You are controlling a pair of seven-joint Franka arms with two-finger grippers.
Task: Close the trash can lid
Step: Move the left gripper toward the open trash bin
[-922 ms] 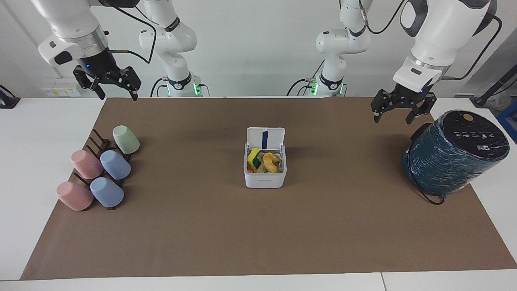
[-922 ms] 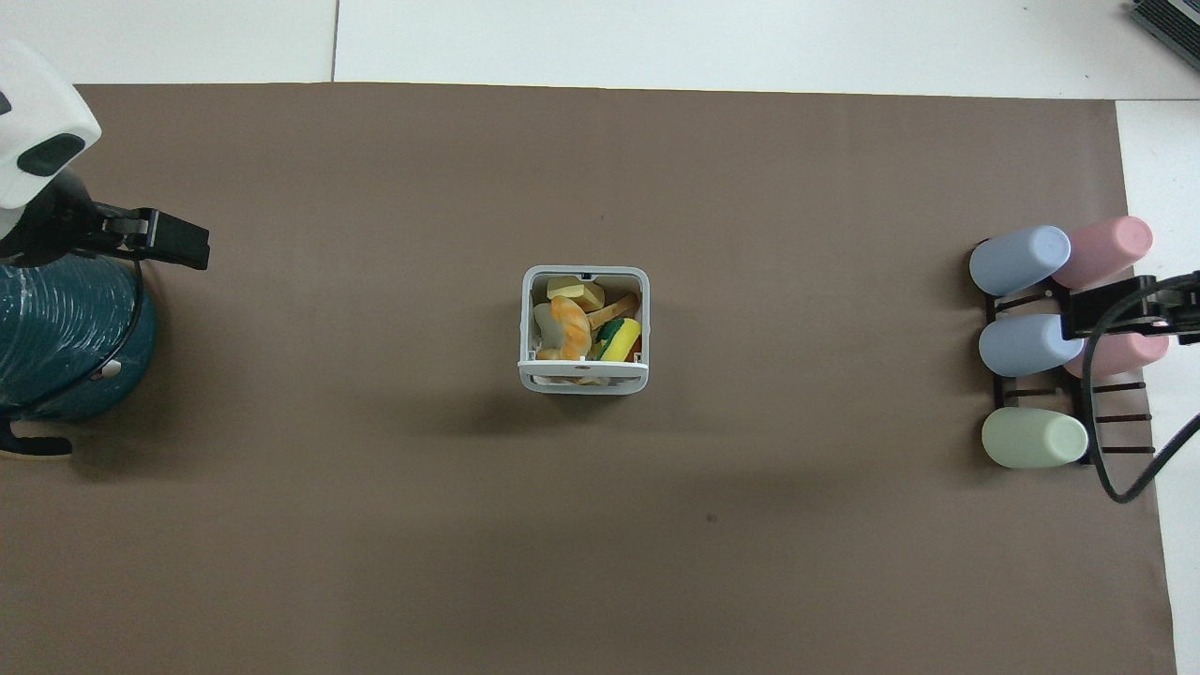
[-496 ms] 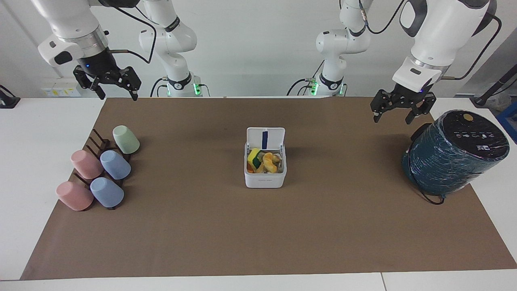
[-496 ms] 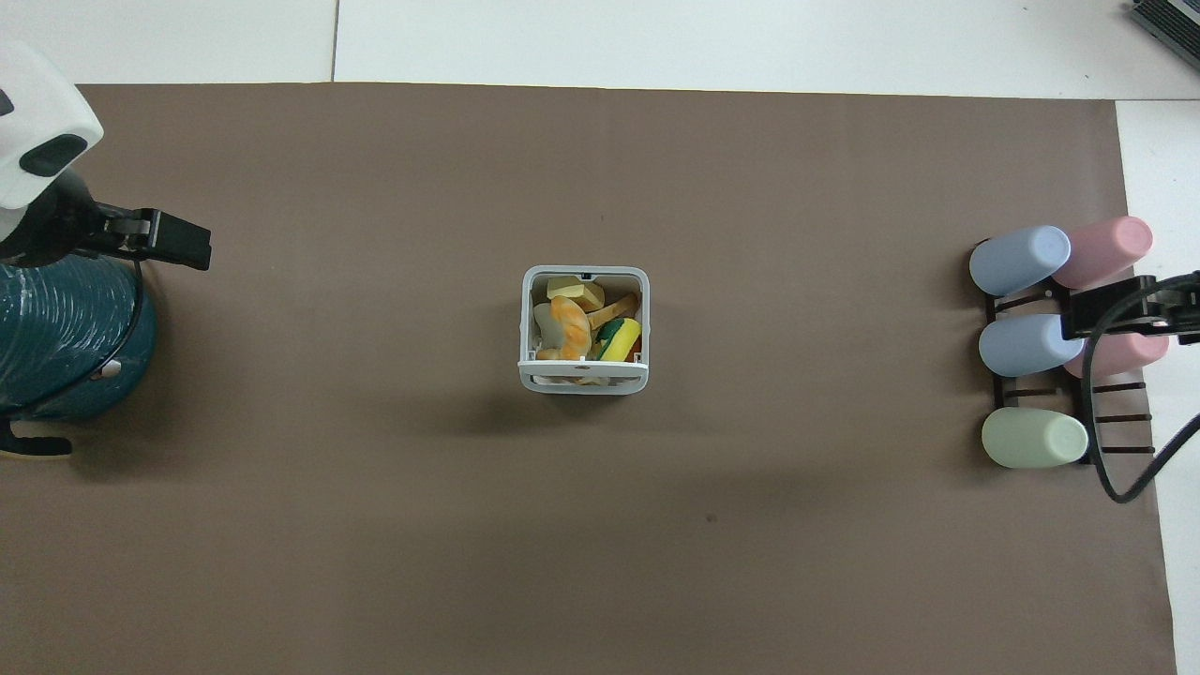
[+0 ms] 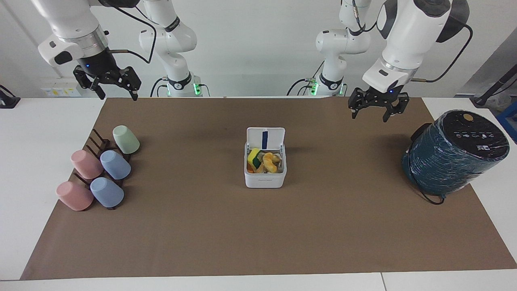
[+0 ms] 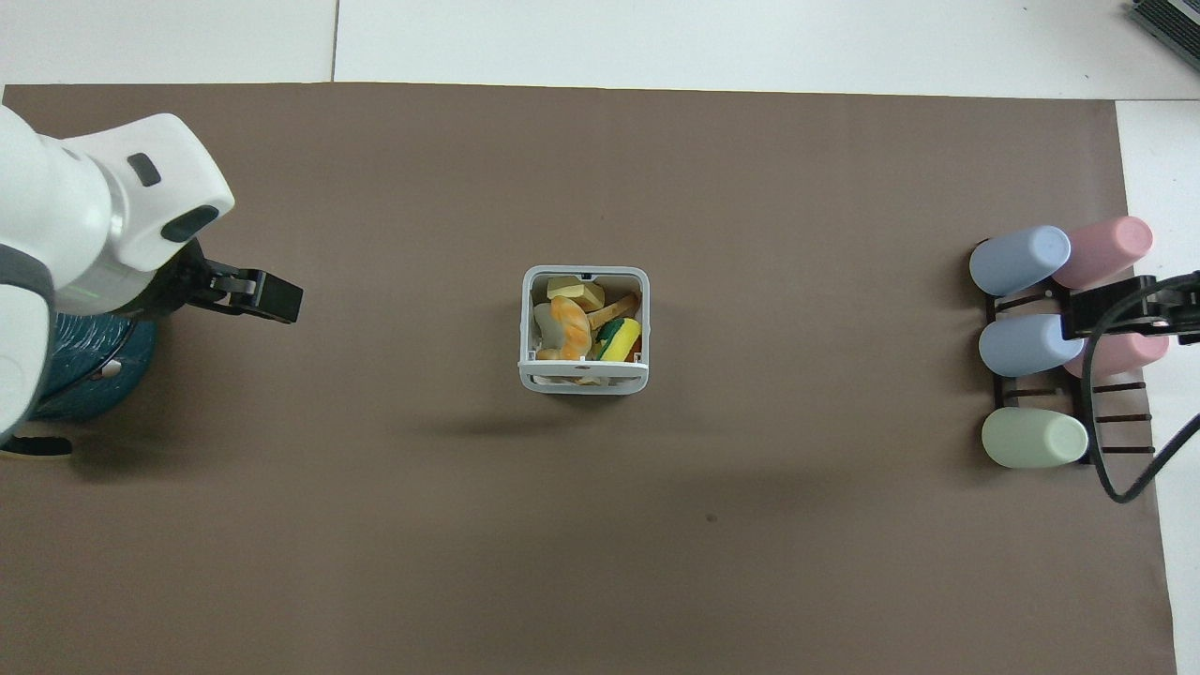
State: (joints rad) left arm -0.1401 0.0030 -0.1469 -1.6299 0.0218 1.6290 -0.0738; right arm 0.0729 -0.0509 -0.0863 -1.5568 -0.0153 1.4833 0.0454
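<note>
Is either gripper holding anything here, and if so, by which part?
Nothing is held. The left gripper is open over the bare mat, and the right gripper is open and empty near the cup rack.

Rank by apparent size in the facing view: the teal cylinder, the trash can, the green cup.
1. Teal cylinder, clearly largest.
2. Trash can with its lid standing open.
3. Green cup, smallest; it sits slightly nearer the robots, but the gap looks real.

Plain white wall [image 5: 250, 40] up top, a white table [image 5: 24, 169] under even light, a brown mat [image 5: 258, 226] spread across most of it.
</note>
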